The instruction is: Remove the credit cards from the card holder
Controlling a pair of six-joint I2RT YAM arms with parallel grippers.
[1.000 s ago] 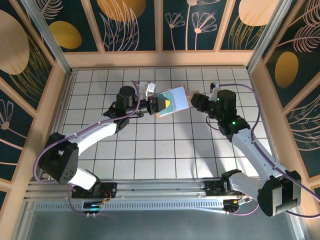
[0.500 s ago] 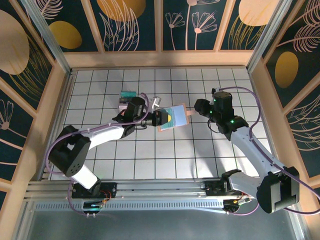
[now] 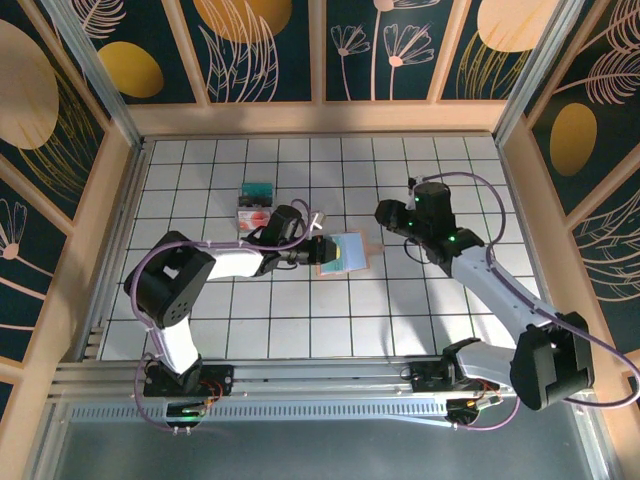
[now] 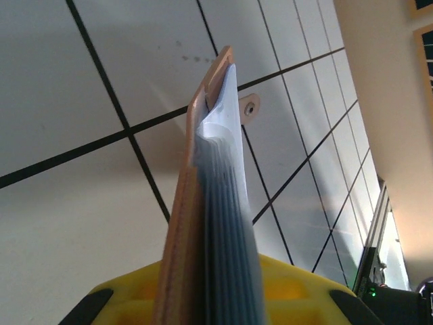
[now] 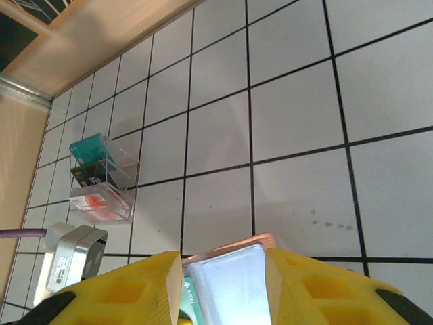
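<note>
- The left gripper (image 3: 318, 250) is clamped on the card holder (image 3: 345, 251), low over the middle of the worktop (image 3: 300, 320); a firm pinch there should steady it for pulling
- The right gripper (image 3: 385, 214), jaws partly apart and seemingly empty, hangs at 2 o'clock of the holder; it should approach square and nip only the teal card (image 5: 190, 296) edge
- The holder has a pinkish-brown skin and thin, stacked grey-blue leaves; the cards look stiff and slick
- A clear rack (image 3: 255, 205) of cards stands at 10 o'clock
</note>
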